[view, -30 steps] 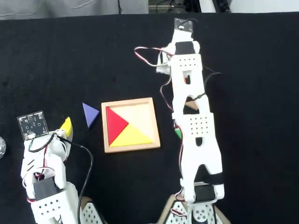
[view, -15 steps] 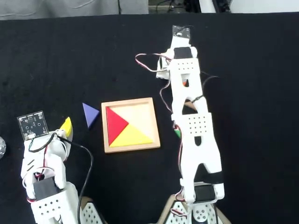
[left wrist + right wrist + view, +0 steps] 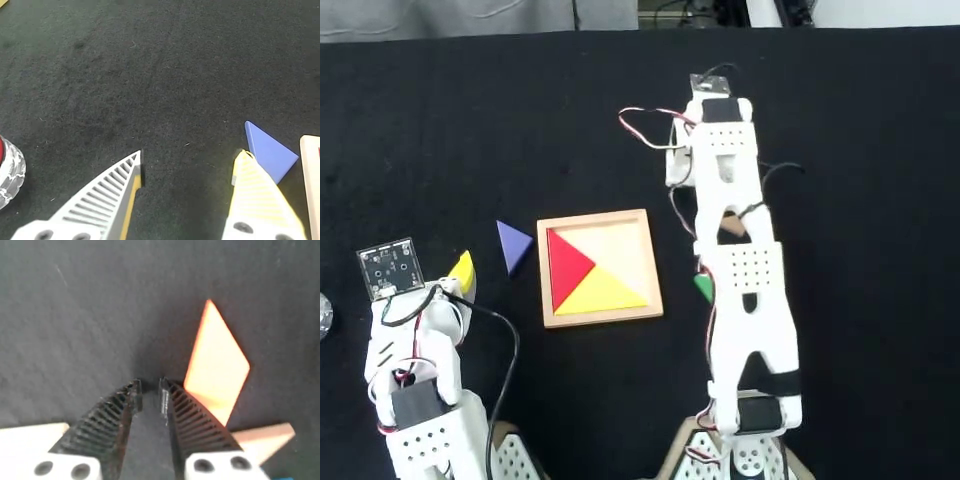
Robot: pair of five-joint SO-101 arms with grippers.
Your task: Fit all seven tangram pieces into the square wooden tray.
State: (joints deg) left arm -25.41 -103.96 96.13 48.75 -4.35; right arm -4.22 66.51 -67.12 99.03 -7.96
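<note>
a black table (image 3: pixel 440 130) carries two white arms side by side. the right arm (image 3: pixel 745 270) stretches far out past the tray, and its wrist view shows the right gripper (image 3: pixel 148 386) pinched almost closed on nothing, jaws a sliver apart, low over the cloth just beside an orange parallelogram (image 3: pixel 217 365). the left arm (image 3: pixel 420 390) sits folded near the table's near edge, the left gripper (image 3: pixel 191 155) spread wide and empty, one fingertip close to a blue triangle (image 3: pixel 267 150). the square wooden tray (image 3: pixel 620 245) lies between the arms, holding a red triangle (image 3: pixel 565 265) against its left wall and a yellow triangle (image 3: pixel 605 293) along its near wall, the two touching. a small green piece (image 3: pixel 703 288) lies partly under the right arm, to the right of the tray.
</note>
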